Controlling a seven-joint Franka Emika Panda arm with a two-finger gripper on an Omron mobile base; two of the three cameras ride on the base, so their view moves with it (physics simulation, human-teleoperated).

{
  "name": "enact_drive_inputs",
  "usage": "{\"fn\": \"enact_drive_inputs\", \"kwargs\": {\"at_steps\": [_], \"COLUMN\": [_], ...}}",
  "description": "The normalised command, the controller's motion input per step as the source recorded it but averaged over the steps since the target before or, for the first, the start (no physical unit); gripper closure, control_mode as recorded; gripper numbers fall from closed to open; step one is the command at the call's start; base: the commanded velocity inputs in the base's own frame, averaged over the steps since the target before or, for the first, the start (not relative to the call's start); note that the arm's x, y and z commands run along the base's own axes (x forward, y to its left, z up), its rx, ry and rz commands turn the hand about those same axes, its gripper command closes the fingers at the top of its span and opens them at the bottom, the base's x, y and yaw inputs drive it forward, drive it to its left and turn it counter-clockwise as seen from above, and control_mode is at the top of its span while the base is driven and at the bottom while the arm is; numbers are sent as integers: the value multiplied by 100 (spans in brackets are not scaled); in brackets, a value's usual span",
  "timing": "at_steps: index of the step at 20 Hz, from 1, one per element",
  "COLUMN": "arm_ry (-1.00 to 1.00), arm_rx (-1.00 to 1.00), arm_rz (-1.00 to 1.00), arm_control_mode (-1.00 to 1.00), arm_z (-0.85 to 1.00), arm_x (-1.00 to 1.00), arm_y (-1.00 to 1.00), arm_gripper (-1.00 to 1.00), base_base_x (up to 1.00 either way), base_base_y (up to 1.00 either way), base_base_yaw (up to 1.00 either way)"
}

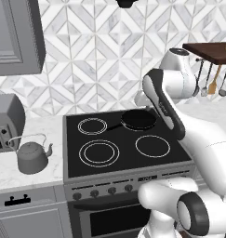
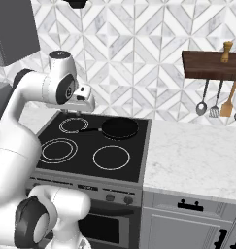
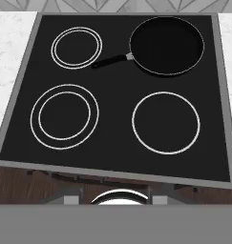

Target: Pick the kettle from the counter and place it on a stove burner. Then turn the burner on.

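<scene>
The dark grey kettle (image 1: pixel 34 156) stands upright on the white counter (image 1: pixel 7 175), just left of the stove, with its spout toward the cooktop. The stove burner with two bold rings (image 1: pixel 99 153) (image 2: pixel 59 150) (image 3: pixel 64 116) is at the cooktop's front left and bare. My gripper (image 2: pixel 78 113) hangs high over the cooktop, well right of the kettle and apart from it. It looks straight down at the glass. In the hand view its fingertips (image 3: pixel 72 199) sit wide apart at the bottom edge with nothing between them, so it is open.
A black frying pan (image 1: pixel 138 120) (image 3: pixel 166 45) rests on the back right circle, handle pointing left. Stove knobs (image 1: pixel 103 190) line the front panel. A grey appliance (image 1: pixel 5 122) stands behind the kettle. Utensils (image 2: pixel 216 104) hang under a wooden shelf (image 2: pixel 211 64) over the right counter (image 2: pixel 192 151).
</scene>
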Motion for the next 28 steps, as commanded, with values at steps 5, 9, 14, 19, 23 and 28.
{"fn": "enact_drive_inputs", "kwargs": {"at_steps": [5, 9, 14, 19, 23, 28], "arm_ry": [0, -4, -12, -12, -5, 0], "arm_rx": [-1, 9, 10, 4, 2, 1], "arm_rz": [0, 0, 0, 0, 0, 0], "arm_control_mode": [-100, -100, -100, -100, -100, -100], "arm_z": [-5, -5, 0, 0, 0, 0], "arm_x": [-20, -59, -42, -21, -3, 0], "arm_y": [-11, -1, 92, 100, 100, 100], "arm_gripper": [-100, -100, -100, -100, -100, -100], "base_base_x": [0, 0, 0, 0, 0, 0], "base_base_y": [0, 0, 0, 0, 0, 0], "base_base_yaw": [0, 0, 0, 0, 0, 0]}}
